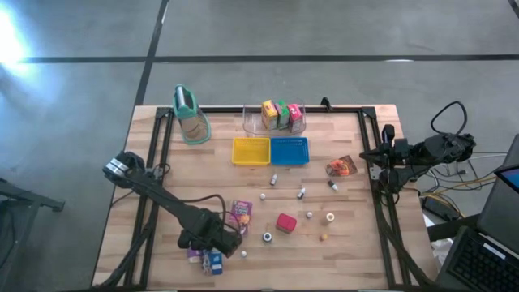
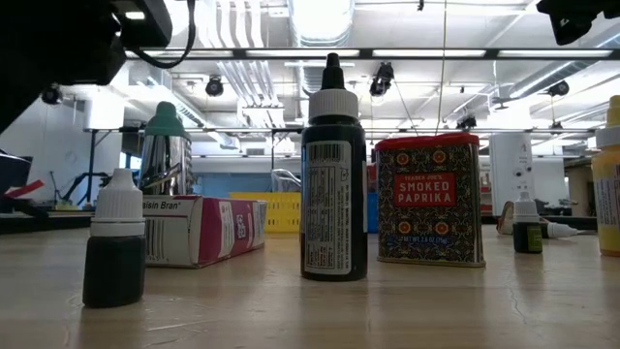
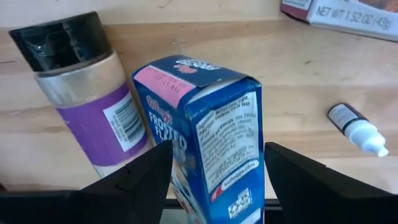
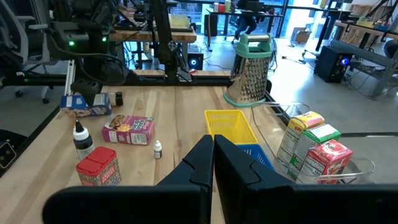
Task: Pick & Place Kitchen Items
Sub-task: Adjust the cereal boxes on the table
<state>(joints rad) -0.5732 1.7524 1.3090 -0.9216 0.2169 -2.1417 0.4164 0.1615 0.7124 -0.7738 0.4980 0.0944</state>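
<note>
**Left gripper around a blue carton at the table's near-left corner**

High view: a clear bin point(image 1: 274, 126) at the far edge holds three upright cartons, yellow point(image 1: 269, 114), green point(image 1: 283, 114) and pink point(image 1: 295, 115). The yellow tray point(image 1: 250, 151) and blue tray point(image 1: 289, 150) just in front of it show nothing inside. The left gripper point(image 1: 212, 253) is over the near-left corner, largely covering a blue carton point(image 1: 214, 261). A pink box point(image 1: 241, 215), a red tin point(image 1: 285, 223) and an orange pouch point(image 1: 341, 167) lie apart. The right gripper point(image 1: 387, 156) waits at the right edge.

Low view: dropper bottles point(image 2: 333, 174) and the tin, labelled smoked paprika, block most of the table.

Left wrist view: the blue carton reads partly "Frosted", with a pink top panel; its lower end is cut off. The fingers point(image 3: 137, 180) stand on either side of it, at or very near its sides; contact cannot be told. A purple-labelled jar point(image 3: 87, 99) lies beside it.

Right wrist view: the fingers point(image 4: 193, 165) are pressed together, holding nothing.
</note>
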